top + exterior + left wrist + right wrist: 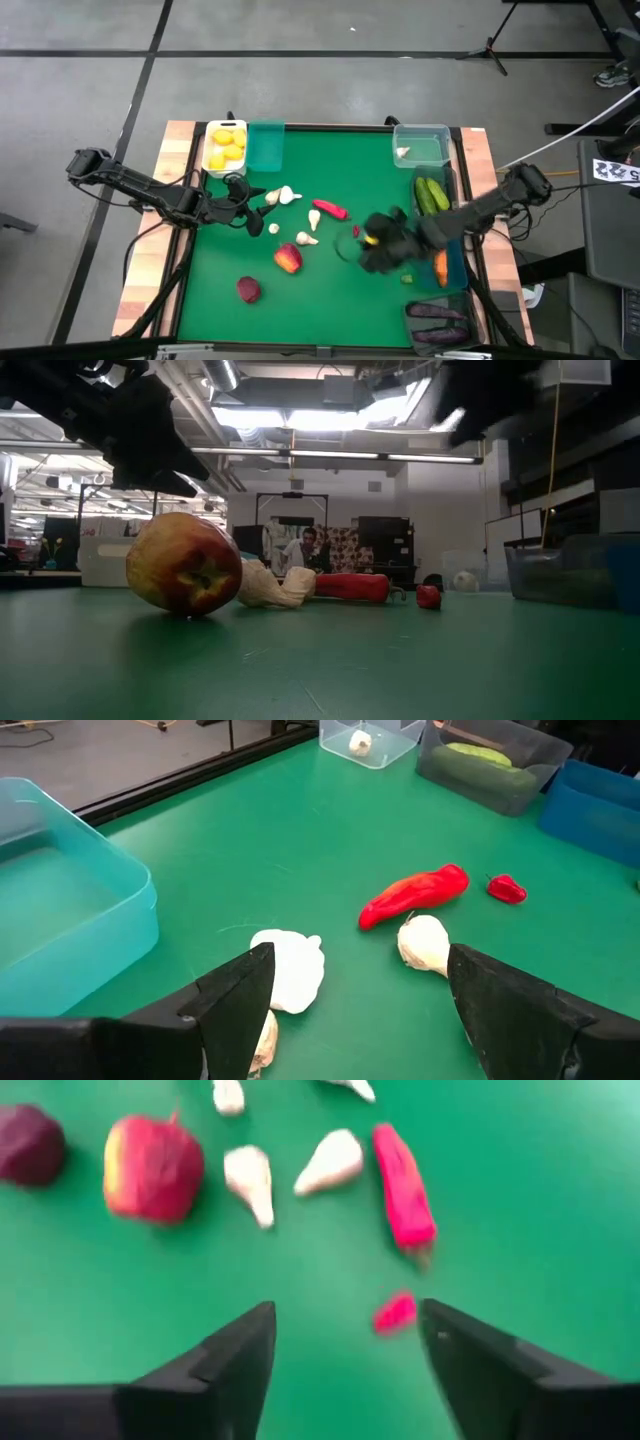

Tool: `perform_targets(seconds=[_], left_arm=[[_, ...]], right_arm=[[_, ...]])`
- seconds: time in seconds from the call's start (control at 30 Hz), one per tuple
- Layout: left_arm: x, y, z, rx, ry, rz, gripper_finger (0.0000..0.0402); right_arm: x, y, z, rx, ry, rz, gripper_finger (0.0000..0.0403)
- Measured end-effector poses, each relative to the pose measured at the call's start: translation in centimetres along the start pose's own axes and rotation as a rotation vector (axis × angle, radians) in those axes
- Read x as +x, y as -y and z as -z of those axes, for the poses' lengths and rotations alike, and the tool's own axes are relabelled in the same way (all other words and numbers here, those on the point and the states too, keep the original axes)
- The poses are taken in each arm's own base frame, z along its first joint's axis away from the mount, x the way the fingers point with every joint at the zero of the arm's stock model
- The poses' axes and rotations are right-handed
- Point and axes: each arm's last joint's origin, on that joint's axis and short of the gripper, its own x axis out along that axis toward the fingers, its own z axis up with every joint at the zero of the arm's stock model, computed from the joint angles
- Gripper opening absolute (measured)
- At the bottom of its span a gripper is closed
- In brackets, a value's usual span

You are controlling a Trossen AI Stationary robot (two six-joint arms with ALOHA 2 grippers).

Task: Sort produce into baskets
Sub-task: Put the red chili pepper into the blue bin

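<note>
Green worktop (330, 290): long red chili (330, 209) lay diagonally, stem lower right; right gripper (362, 243) blurred, jaws parted, empty; left gripper (243, 208) jaws wide, empty.

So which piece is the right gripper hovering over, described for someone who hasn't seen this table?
On the green table, look between the long red chili in the middle and the open right gripper by the right-hand bins. The tiny red chili lies there alone on the mat. It is far smaller than the long chili and red, unlike the white garlic bulbs nearby.
</note>
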Motion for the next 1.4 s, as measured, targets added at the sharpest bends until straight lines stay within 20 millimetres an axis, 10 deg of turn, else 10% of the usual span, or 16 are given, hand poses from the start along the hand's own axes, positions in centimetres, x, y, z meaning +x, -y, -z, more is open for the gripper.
perform_targets(seconds=[0.3,0.67,1.07,1.4], left_arm=[[0.0,0.0,0.1,0.005,-0.005,-0.003,0.0290],[0.0,-0.2,0.3,0.023,-0.024,-0.016,0.0290],[0.0,-0.2,0.3,0.025,-0.025,-0.017,0.0290],[0.0,-0.3,0.4,0.015,-0.034,-0.023,0.0290]], right_arm=[[8.1,4.5,-5.9,-0.134,-0.085,0.021,0.0317],[17.2,8.2,-7.0,-0.214,-0.214,-0.011,0.0318],[20.2,9.1,-6.0,-0.242,-0.308,-0.047,0.0307],[20.4,8.9,-6.3,-0.238,-0.261,-0.045,0.0176]])
